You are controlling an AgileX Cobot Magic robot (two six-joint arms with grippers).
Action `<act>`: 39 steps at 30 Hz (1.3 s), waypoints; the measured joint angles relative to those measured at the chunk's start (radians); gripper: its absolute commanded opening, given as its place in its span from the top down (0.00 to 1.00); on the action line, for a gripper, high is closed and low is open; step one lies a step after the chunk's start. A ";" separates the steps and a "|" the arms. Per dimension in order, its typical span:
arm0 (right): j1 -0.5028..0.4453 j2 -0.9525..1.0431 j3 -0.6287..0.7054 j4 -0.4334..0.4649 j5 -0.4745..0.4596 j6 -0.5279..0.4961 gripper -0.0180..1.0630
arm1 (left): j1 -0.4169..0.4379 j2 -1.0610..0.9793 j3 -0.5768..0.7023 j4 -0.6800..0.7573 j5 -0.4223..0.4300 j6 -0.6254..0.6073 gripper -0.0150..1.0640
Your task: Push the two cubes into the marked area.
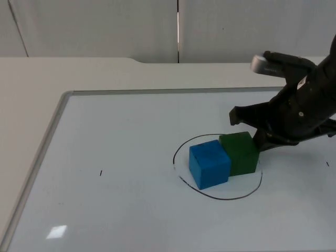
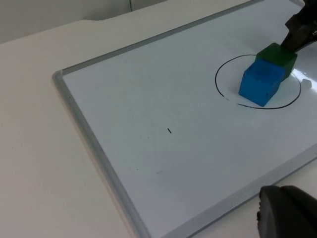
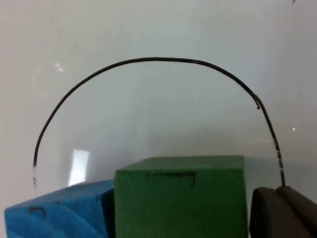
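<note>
From my station, working left to right across the top view. The whiteboard (image 1: 105, 157) lies flat on the worktop (image 1: 31, 84). The left gripper (image 2: 287, 213) waits off the board's near edge, well apart from the cubes; its fingers are shut.

The drawn circle (image 1: 181, 178) comes next. The blue cube (image 1: 210, 164) sits inside it, toward the line's left arc. The green cube (image 1: 240, 152) touches the blue cube's right face and also lies within the line, close to the arc on the gripper's side (the line there is partly hidden behind the cube, so I judge this rather than read it off).

The right gripper (image 1: 260, 140) is against the green cube's right face, arm reaching in from the right edge. In the right wrist view the green cube (image 3: 181, 198) stands just left of the fingertip (image 3: 282, 213), blue cube (image 3: 59, 210) beside it, open circle beyond. Those fingers are clenched; they grasp nothing that I can see.

The governing relation: both cubes lie to the left of the right fingers, in one row along the push line, with free marked area beyond. I judge the task essentially complete; any further push should be slight, or the blue cube risks crossing the far arc.
</note>
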 measured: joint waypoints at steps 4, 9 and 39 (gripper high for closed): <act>0.001 0.000 0.000 -0.044 0.000 0.000 0.98 | 0.000 0.000 0.000 0.000 0.000 0.000 0.99; 0.001 -0.032 0.000 -0.128 0.008 0.000 0.98 | 0.000 0.000 0.000 0.000 0.000 0.000 0.99; 0.001 -0.765 0.027 -0.270 0.173 -0.157 0.98 | 0.000 0.000 0.000 0.000 0.000 0.000 0.99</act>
